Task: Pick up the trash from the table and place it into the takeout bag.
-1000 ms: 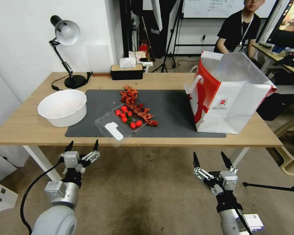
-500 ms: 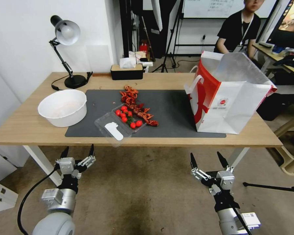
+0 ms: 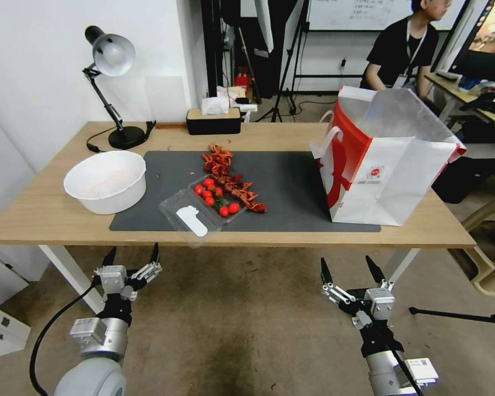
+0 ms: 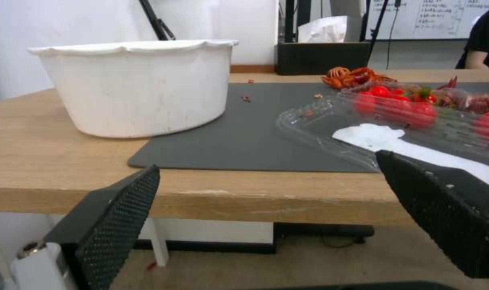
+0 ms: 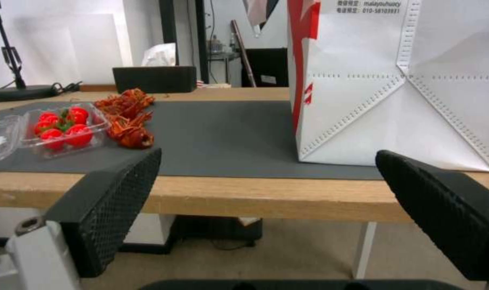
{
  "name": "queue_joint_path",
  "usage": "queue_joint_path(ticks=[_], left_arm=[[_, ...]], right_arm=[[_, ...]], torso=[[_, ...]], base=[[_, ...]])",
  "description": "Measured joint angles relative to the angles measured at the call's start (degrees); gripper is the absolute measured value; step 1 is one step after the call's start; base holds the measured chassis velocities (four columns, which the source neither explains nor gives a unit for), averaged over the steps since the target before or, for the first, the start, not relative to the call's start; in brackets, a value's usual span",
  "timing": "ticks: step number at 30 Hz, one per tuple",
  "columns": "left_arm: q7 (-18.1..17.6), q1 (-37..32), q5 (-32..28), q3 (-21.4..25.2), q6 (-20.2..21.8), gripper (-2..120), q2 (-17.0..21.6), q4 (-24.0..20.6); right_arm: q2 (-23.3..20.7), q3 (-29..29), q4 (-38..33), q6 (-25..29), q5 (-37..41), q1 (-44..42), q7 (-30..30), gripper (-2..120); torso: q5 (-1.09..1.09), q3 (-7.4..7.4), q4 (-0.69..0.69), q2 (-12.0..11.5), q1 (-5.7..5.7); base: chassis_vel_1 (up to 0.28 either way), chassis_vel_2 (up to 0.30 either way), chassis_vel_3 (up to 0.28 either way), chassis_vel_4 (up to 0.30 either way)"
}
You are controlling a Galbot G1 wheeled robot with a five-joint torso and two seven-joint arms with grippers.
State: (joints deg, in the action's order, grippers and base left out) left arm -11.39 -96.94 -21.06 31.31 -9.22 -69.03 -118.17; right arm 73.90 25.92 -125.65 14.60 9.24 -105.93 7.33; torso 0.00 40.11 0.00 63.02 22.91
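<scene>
The trash lies on the table's dark grey mat: a clear plastic clamshell holding red cherry tomatoes, and a trail of red crayfish shells. A white bowl sits left of them. The takeout bag, white with red sides and foil lining, stands open at the mat's right end. My left gripper and right gripper hang open in front of the table's front edge, holding nothing.
A black desk lamp and a black tissue box stand along the table's back edge. A person sits behind the bag at another desk. Bare floor lies between me and the table.
Over the last second both grippers sank a little in front of the table's front edge, the left one more. Nothing on the table moved.
</scene>
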Motion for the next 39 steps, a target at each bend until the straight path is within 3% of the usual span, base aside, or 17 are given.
queue_joint_path(ticks=[39], left_arm=[[0.01, 0.08, -0.11, -0.09, 0.18, 100, 0.07, -0.08]], right_arm=[[0.0, -0.01, -0.06, 0.0, -0.06, -0.02, 0.11, 100]], torso=[[0.0, 0.0, 0.0, 0.0, 0.0]], base=[[0.0, 0.0, 0.0, 0.0]])
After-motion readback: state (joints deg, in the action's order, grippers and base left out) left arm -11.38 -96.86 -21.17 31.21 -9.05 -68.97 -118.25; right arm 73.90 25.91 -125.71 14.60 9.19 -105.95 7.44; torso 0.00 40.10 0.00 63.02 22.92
